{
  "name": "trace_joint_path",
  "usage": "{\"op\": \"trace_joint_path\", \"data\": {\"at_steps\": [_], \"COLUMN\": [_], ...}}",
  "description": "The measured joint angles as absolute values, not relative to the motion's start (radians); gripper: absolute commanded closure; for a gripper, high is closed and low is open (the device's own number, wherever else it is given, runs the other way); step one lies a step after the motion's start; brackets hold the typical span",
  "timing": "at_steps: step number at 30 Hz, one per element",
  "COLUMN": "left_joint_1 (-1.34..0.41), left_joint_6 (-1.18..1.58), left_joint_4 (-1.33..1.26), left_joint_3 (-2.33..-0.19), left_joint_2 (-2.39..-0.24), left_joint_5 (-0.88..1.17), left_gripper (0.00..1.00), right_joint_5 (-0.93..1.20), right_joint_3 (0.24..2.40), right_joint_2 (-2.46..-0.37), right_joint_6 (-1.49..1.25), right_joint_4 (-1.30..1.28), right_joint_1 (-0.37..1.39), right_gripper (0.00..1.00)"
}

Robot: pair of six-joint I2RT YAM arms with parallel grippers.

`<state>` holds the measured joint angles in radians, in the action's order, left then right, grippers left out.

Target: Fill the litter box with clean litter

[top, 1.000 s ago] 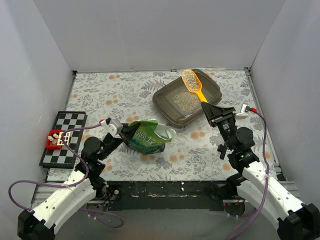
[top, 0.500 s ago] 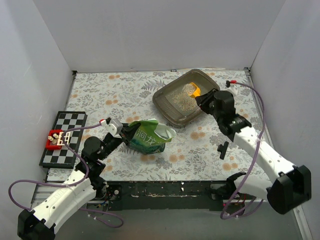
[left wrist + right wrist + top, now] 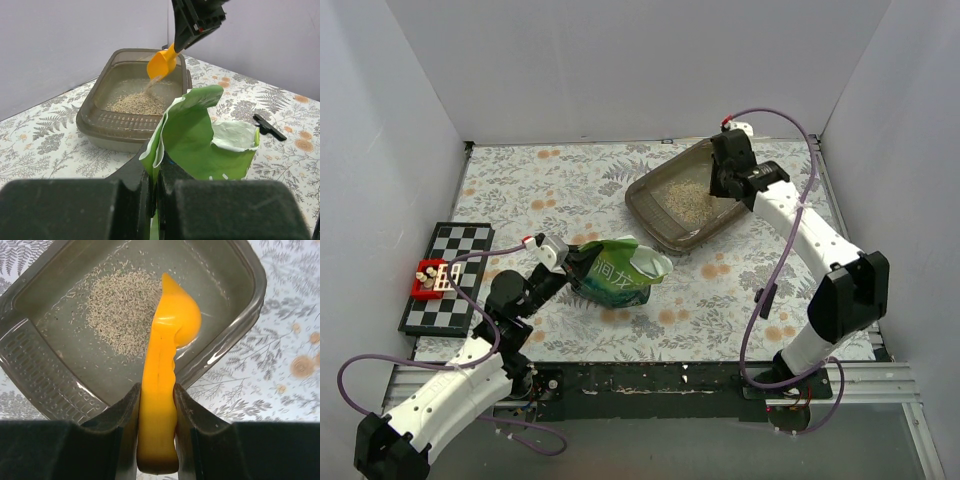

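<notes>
Jaws on your left arm are clenched on the lip of the green bag (image 3: 200, 135), propping its mouth open near the middle of the desk (image 3: 550, 180). If that pinch slips, the bag will likely slump shut or spill. To your left lies a chessboard (image 3: 445, 275), well clear of the work. A small black part (image 3: 765, 298) sits on the desk right of the bag, near the path back from the box, so mind it on any return sweep. Farthest out, your right jaws grasp the handle of the orange scoop (image 3: 162, 370), tipped over the litter box (image 3: 642, 205). The clean litter (image 3: 117, 315) forms only a thin patch on the box floor, so plenty remains to add. The scoop's bowl hangs close to the rim, and a hasty tilt could throw granules over it.
</notes>
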<state>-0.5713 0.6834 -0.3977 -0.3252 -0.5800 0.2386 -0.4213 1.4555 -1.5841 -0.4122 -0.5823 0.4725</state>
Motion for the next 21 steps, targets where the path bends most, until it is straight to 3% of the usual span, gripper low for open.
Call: {"op": "trace_joint_path", "data": {"at_steps": [10,21], "left_joint_1": [-0.571,-0.571], "left_joint_6": [0.674,0.664], "left_joint_4": [-0.398,-0.391], "left_joint_3": [-0.329,-0.344], "left_joint_2": [-0.591,-0.608], "left_joint_5": [0.235,0.211], "left_gripper": [1.00,1.00], "right_joint_5": [-0.366,-0.453], "right_joint_3": [1.857,1.718], "right_joint_2": [-1.702,-1.499], "right_joint_6": [-0.151,-0.158], "right_joint_4": [-0.850,-0.998], "right_joint_1": [0.566,0.632], "right_gripper": [0.99,0.99]}}
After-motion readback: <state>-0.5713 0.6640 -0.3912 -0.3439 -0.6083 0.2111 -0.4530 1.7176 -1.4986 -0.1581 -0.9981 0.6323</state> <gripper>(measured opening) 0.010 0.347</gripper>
